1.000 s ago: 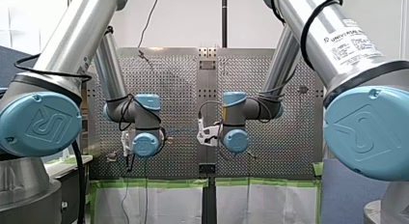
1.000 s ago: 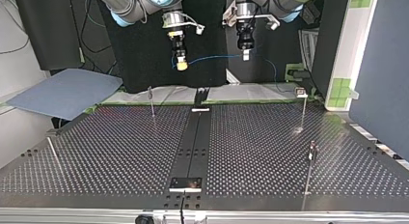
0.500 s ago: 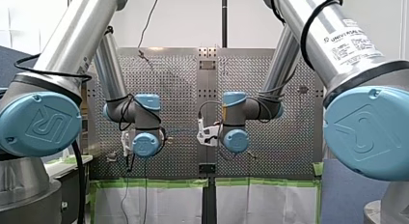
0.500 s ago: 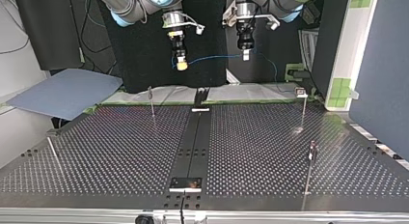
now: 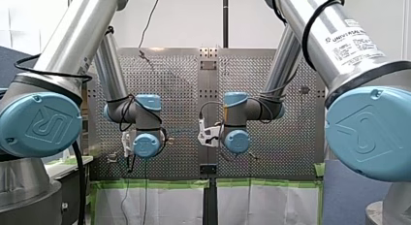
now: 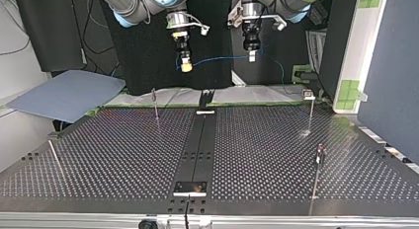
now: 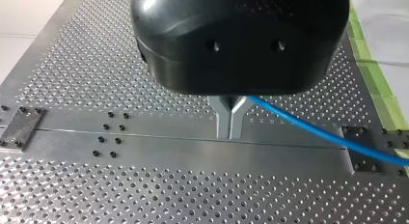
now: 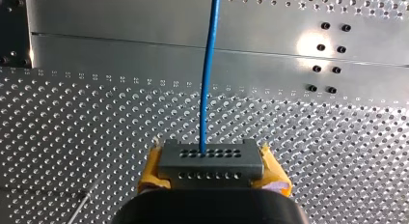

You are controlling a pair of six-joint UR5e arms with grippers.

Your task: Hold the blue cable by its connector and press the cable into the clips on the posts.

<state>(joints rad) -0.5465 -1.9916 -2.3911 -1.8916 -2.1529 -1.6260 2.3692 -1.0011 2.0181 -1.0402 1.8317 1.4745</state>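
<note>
In the top view the thin blue cable [image 6: 217,59] hangs in the air between my two grippers, above the table's far edge. My right gripper [image 6: 186,67], at that view's left, has yellow pads. In the right wrist view my right gripper [image 8: 211,159] is shut on the grey connector [image 8: 211,168], and the blue cable [image 8: 208,79] runs straight ahead from it. My left gripper [image 6: 251,56] is shut on the cable. In the left wrist view its metal fingers [image 7: 223,119] meet, and the blue cable [image 7: 294,119] leaves sideways. Thin posts [image 6: 155,103] [image 6: 311,110] [image 6: 318,162] stand on the perforated table.
A black rail [image 6: 200,140] runs down the table's middle in the top view, with a small plate [image 6: 189,188] at its near end. A slanted rod [image 6: 54,157] stands at that view's left. A blue-grey sheet [image 6: 64,93] lies beyond the table's left corner. Green tape [image 6: 352,93] marks the right side.
</note>
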